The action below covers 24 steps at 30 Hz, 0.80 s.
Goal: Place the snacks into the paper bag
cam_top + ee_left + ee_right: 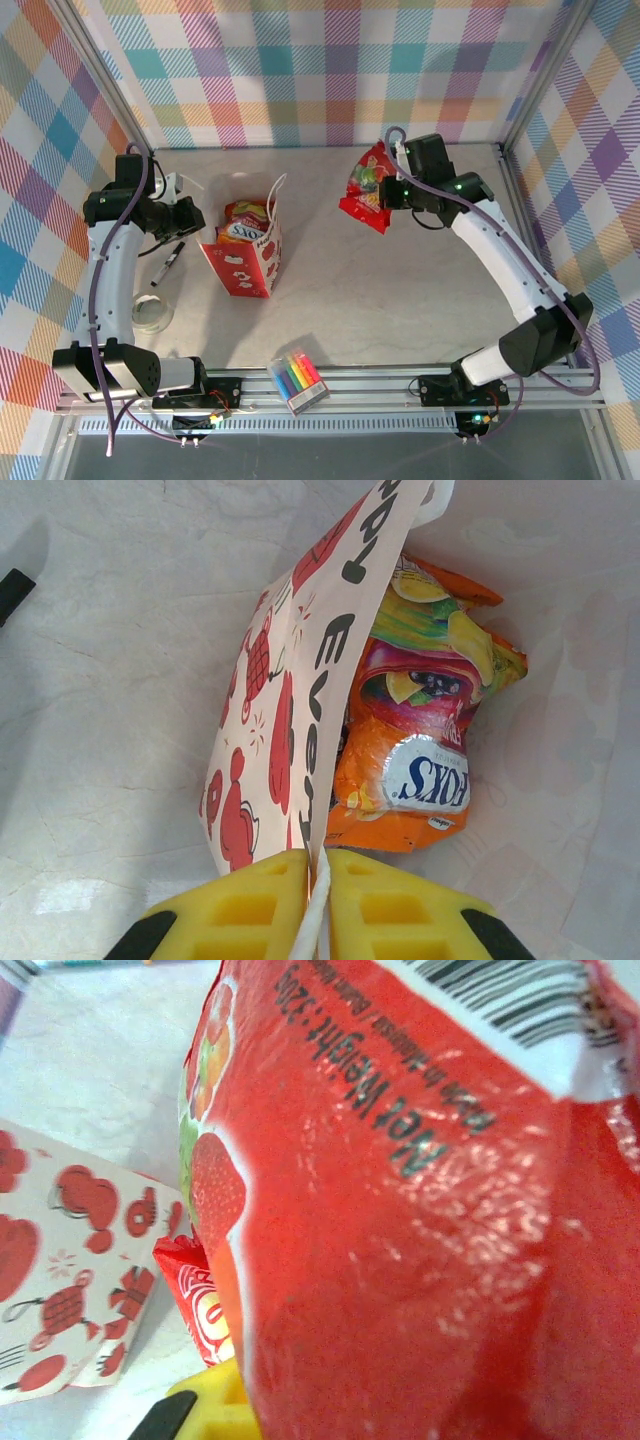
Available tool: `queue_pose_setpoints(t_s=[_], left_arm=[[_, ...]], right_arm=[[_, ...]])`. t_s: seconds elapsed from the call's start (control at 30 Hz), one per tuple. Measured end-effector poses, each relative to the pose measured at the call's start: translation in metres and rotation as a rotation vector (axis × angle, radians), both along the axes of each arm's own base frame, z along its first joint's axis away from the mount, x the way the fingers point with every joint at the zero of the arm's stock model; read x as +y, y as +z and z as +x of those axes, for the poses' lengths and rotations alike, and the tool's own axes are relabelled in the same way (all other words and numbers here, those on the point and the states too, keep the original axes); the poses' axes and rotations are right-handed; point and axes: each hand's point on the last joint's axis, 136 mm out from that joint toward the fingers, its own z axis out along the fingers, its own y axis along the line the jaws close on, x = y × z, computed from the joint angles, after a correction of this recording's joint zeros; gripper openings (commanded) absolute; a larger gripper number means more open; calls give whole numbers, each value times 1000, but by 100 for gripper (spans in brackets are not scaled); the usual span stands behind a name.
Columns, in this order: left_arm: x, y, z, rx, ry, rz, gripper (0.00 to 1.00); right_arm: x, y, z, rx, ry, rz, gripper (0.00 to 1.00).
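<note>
The paper bag [248,262] stands left of centre with its mouth open. My left gripper [192,214] is shut on its near wall [290,710] and white string handle [312,920], which are pinched between the yellow pads [250,905]. Inside the bag lie several snack packets [245,216], with an orange FOX'S packet [415,780] on top. A red snack packet [367,190] hangs in the air to the right of the bag, my right gripper [398,185] shut on its right edge. In the right wrist view the red packet [420,1220] hides most of the fingers [212,1412]; the bag [60,1290] shows at lower left.
A black marker [168,264] lies left of the bag. A clear round lid [152,315] sits nearer the left arm's base. A clear pack of coloured markers [298,381] rests at the table's front edge. Metal frame posts and checked walls enclose the table.
</note>
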Motion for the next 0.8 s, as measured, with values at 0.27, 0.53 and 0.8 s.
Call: queue_pose_setpoints(t_s=[0.27,0.53,0.8], left_arm=[[0,2,1,-9,0,1,13],[0,4,1,-20,-2,0,13],[0,6,3,-34,1,-2,13]], right_arm=[[16,68,-13,-155,53,30,0],[45,108,-33,-257,136,66,0],[86,165,-46,-401,234,146,0]])
